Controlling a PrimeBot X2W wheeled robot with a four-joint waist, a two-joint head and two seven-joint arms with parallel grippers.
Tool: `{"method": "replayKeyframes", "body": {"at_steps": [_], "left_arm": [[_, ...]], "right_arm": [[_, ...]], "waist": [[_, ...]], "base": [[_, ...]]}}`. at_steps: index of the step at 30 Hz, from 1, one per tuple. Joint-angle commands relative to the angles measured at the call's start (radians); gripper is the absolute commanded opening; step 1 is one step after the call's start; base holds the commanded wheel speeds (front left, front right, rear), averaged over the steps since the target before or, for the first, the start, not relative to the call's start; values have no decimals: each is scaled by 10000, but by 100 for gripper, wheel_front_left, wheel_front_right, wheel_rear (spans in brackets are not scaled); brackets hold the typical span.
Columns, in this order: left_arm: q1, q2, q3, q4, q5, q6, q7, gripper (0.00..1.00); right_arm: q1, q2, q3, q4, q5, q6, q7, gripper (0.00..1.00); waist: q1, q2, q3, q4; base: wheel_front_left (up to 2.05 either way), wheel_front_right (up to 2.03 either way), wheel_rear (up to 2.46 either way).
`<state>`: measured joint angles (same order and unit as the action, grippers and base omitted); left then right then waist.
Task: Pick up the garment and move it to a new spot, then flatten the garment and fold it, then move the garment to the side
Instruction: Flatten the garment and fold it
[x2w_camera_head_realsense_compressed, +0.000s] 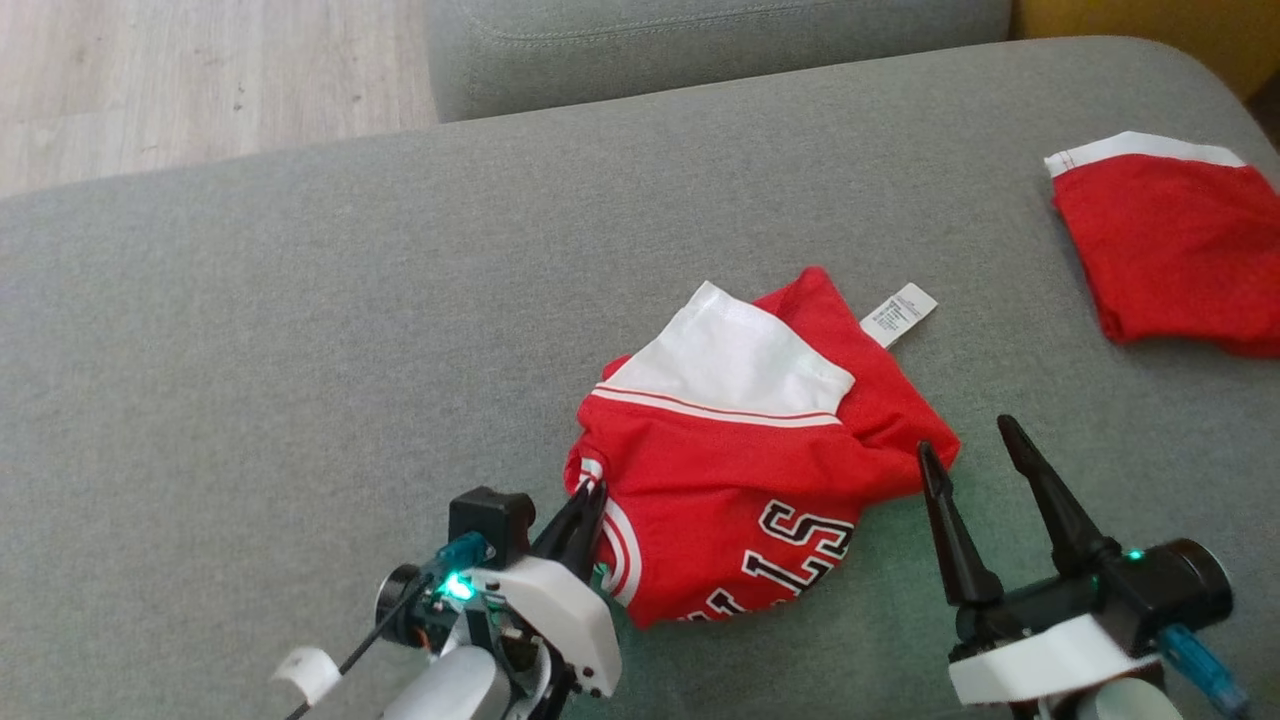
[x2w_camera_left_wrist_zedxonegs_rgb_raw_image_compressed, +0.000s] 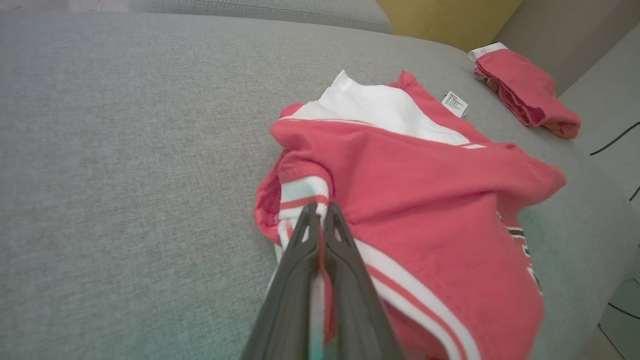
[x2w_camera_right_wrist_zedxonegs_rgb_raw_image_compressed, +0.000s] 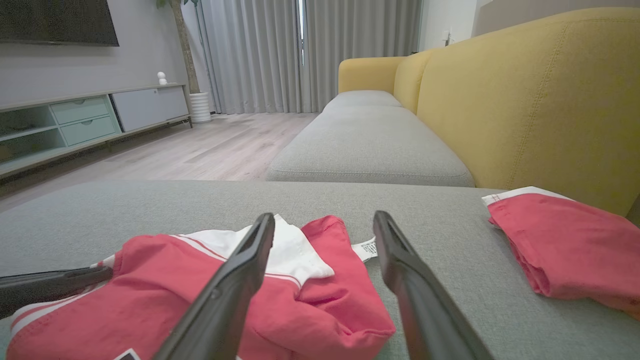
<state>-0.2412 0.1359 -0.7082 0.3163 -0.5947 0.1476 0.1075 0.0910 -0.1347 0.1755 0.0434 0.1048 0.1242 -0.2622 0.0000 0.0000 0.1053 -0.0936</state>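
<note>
A crumpled red and white jersey (x2w_camera_head_realsense_compressed: 745, 455) with black lettering lies on the grey sofa cushion (x2w_camera_head_realsense_compressed: 300, 330). My left gripper (x2w_camera_head_realsense_compressed: 592, 492) is shut on the jersey's striped left edge; in the left wrist view the closed fingers (x2w_camera_left_wrist_zedxonegs_rgb_raw_image_compressed: 320, 220) pinch the white and red band of the jersey (x2w_camera_left_wrist_zedxonegs_rgb_raw_image_compressed: 425, 190). My right gripper (x2w_camera_head_realsense_compressed: 968, 445) stands open just off the jersey's right corner, its fingers straddling that corner in the right wrist view, where the jersey (x2w_camera_right_wrist_zedxonegs_rgb_raw_image_compressed: 280, 300) lies low between and behind the fingertips (x2w_camera_right_wrist_zedxonegs_rgb_raw_image_compressed: 325, 222).
A second red garment (x2w_camera_head_realsense_compressed: 1175, 245) with a white band lies folded at the cushion's far right. A yellow sofa back (x2w_camera_right_wrist_zedxonegs_rgb_raw_image_compressed: 525, 100) rises behind it. Another grey cushion (x2w_camera_head_realsense_compressed: 700, 40) adjoins at the top, with wooden floor (x2w_camera_head_realsense_compressed: 200, 80) beyond the left edge.
</note>
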Motion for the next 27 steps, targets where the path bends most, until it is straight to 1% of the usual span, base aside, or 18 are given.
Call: {"method": "replayKeyframes", "body": {"at_steps": [1,7,11,12,13,17,20,22,25,26,27], "left_arm": [[-462,-63,317,-339,-97,-74,-130,0],[-661,-144,278,-434,-207,-407,-376,0],[-1354,-253,-22,-636,-15,-976,-545,0],[-1354,-253,-22,-636,-15,-976,-545,0],[-1660,-307,-99,-673,51,-1146,-584,0],[-3243,-570,-167,-646,49,-1889,-740,0],[-4800,-720,-103,-244,-39,-2319,-985,0],[-5871,-795,-101,88,-247,-2527,-1271,0],[-7422,-842,-35,569,-631,-2670,-1898,0],[-8280,-849,9,728,-1078,-2702,-2450,0],[-8597,-851,-2,838,-1316,-2711,-2649,0]], "right_arm": [[-420,-106,221,-336,14,65,4,100],[-414,-31,248,-262,24,65,4,100],[-360,27,268,-210,17,65,4,100],[-360,27,268,-210,17,65,4,100],[-373,37,325,-195,16,65,4,100],[-553,128,507,-165,61,65,4,100],[-727,186,719,-120,84,65,4,100],[-825,223,828,-83,107,65,4,100],[-876,283,886,-40,149,65,4,100],[-847,308,886,-39,159,65,4,100],[-822,314,872,-40,161,65,4,100]], "waist": [[0,0,-15,-31],[0,0,-236,-241],[0,0,-463,-371],[0,0,-463,-371],[0,0,-512,-441],[0,0,-638,-793],[0,0,-673,-1079],[0,0,-706,-1276],[0,0,-773,-1493],[0,0,-815,-1537],[0,0,-846,-1531]], "base": [[0,0,0],[0,0,0],[0,0,0],[0,0,0],[0,0,0],[0,0,0],[0,0,0],[0,0,0],[0,0,0],[0,0,0],[0,0,0]]}}
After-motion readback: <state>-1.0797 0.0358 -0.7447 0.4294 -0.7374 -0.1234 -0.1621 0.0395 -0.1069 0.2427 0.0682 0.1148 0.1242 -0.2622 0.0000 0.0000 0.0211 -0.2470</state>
